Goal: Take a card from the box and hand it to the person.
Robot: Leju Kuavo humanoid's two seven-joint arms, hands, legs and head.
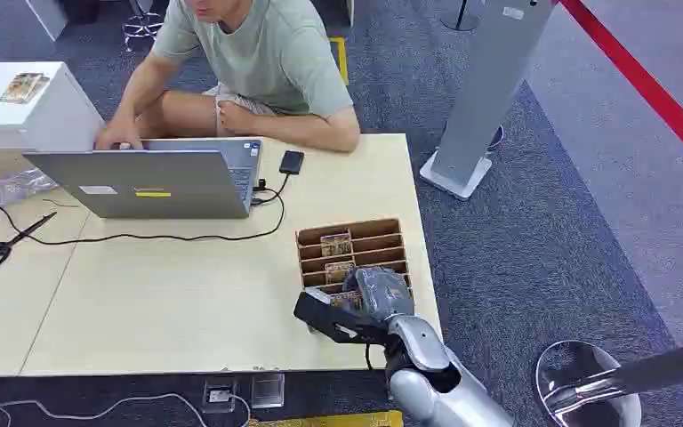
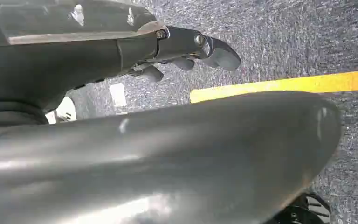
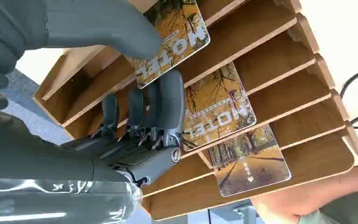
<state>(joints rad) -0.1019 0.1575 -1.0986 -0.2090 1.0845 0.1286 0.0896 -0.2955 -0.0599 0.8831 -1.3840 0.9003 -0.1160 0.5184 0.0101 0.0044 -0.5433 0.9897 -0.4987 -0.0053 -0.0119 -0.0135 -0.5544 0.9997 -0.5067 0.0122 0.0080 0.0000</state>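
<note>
The right hand (image 3: 121, 93) is at the near end of the box (image 1: 353, 253), which sits by the right edge of the table (image 1: 169, 294). In the right wrist view, the thumb (image 3: 98, 23) lies on the picture side of a card (image 3: 177, 37) and the dark fingers (image 3: 168, 102) are tucked behind it — so the hand pinches this card. The card's low end is down in its slot in the box.

Two more cards (image 3: 233, 135) lean in the slots farther along.

The left hand (image 2: 186, 51) hangs over the carpet (image 2: 284, 37) with its fingers curled a little and apart — it holds nothing.

Past the box, a laptop (image 1: 151, 178) stands open. A person (image 1: 258, 62) sits at the far side of the table, with one hand on the laptop.
</note>
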